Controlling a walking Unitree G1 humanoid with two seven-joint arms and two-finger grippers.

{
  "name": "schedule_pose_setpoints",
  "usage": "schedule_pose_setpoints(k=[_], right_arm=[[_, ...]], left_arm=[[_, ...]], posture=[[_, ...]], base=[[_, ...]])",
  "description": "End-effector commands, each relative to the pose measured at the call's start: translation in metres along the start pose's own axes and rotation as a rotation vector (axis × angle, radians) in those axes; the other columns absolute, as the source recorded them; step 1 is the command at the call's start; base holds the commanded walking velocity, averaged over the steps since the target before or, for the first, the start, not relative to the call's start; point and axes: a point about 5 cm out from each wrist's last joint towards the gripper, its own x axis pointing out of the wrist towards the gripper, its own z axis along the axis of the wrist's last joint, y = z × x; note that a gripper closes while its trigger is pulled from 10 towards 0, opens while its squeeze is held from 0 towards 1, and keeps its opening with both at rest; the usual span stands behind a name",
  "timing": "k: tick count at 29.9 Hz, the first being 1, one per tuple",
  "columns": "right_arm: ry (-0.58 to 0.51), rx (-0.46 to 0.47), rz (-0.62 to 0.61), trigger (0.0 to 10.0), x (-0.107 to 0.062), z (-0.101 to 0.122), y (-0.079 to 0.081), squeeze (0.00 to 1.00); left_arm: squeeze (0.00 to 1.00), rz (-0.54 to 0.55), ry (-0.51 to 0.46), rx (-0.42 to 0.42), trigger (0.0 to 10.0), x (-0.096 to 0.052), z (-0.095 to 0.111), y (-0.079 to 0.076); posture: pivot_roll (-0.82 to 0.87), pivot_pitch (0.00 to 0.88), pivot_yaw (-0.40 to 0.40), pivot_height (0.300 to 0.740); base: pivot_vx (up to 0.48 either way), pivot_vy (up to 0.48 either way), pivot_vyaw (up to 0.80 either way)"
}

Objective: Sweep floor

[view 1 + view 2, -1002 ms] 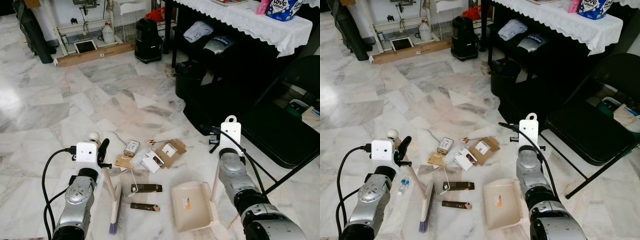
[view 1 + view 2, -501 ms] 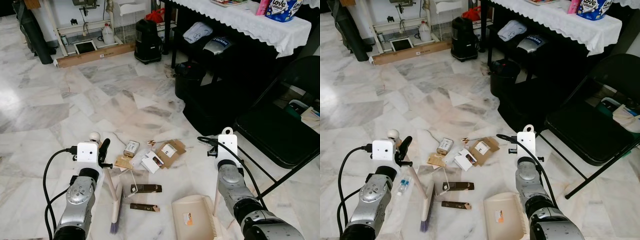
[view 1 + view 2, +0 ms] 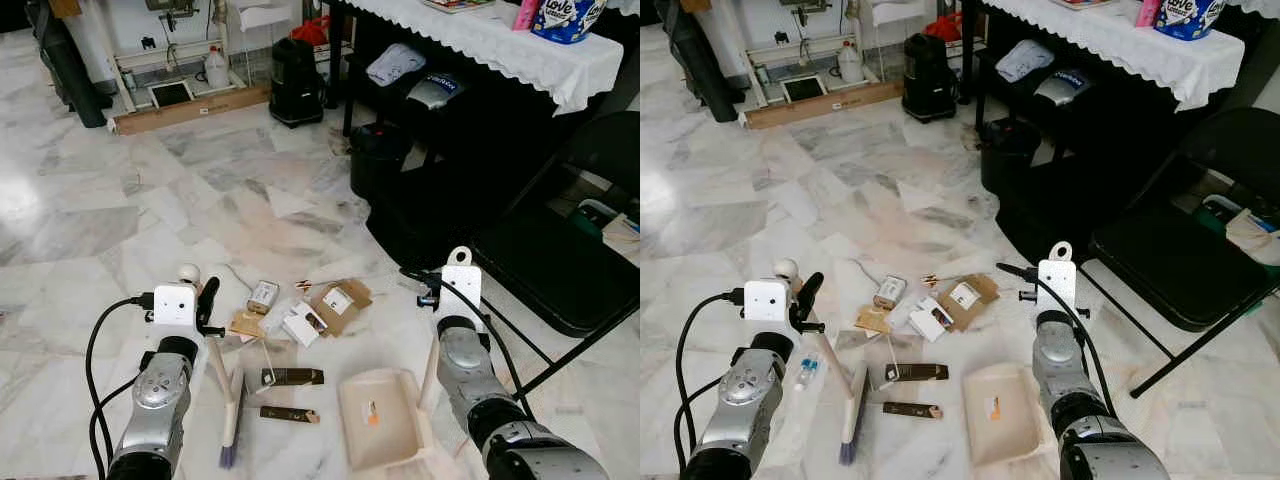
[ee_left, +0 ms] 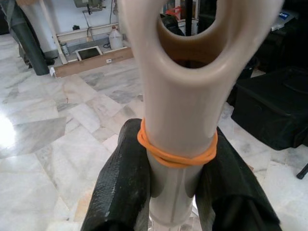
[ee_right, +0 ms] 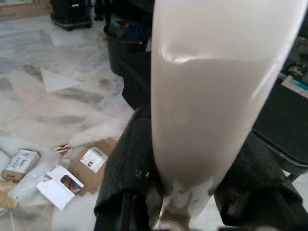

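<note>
My left gripper (image 4: 175, 195) is shut on the cream broom handle (image 4: 178, 110), just below an orange rubber band (image 4: 176, 154). The broom head (image 3: 231, 415), with purple-tipped bristles, rests on the marble floor by my left arm. My right gripper (image 5: 192, 180) is shut on the white handle (image 5: 207, 96) of the cream dustpan (image 3: 378, 418), which sits tilted on the floor right of two brown wrappers (image 3: 292, 377). Beyond them lies litter: cardboard pieces (image 3: 342, 303), a white carton (image 3: 303, 323) and a small box (image 3: 263, 296).
A black folding chair (image 3: 570, 250) stands to the right. A table with a white lace cloth (image 3: 500, 40) runs along the back right, with a black bin (image 3: 375, 155) and bags beneath it. A wooden plank (image 3: 190, 108) lies at the far wall. A small bottle (image 3: 806, 372) lies near my left arm.
The dustpan has been drawn back, then moved forward and turned, so it now sits a little further left, nearer the wrappers. The broom and litter have not moved.
</note>
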Motion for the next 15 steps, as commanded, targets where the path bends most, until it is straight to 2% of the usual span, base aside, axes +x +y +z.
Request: schedule_pose_setpoints(k=[1,15], right_arm=[[-0.029,0.014,-0.008,10.0,0.003,0.007,-0.001,0.0],[0.017,0.029,0.024,10.0,-0.004,-0.006,0.006,0.0]], left_arm=[[0.0,-0.006,-0.045,0.013,10.0,0.002,0.008,-0.001],[0.0,0.001,-0.045,0.021,10.0,0.001,0.008,0.003]], posture=[[0.08,0.048,-0.028,0.74],[0.09,0.054,-0.026,0.74]], base=[[0.0,0.0,0.0],[0.0,0.0,0.0]])
